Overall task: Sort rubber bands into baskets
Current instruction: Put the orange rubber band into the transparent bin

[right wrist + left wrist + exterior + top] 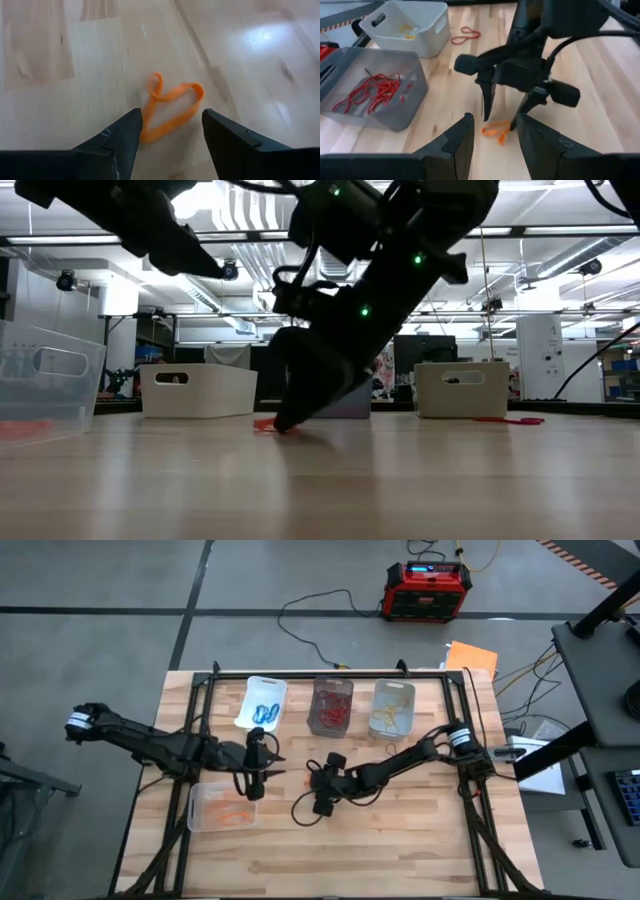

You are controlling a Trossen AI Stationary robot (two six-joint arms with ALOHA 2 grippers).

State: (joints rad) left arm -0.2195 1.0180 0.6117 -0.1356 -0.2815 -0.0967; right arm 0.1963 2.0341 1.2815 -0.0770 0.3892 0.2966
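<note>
Right gripper [170,130]: fingers spread wide, straddling an orange rubber band [170,107] mid-bench.
Left gripper [492,137]: fingers apart, empty, hovering just beside it.

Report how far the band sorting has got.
Done: blue bands lie in the white basket, red in the dark basket, yellowish in the light-grey basket, orange in the clear one.
In hand: the right tool stands open over an orange band on the table, not gripping it. The left tool waits beside the orange basket.
Left: that band, and a red band on the table.
</note>
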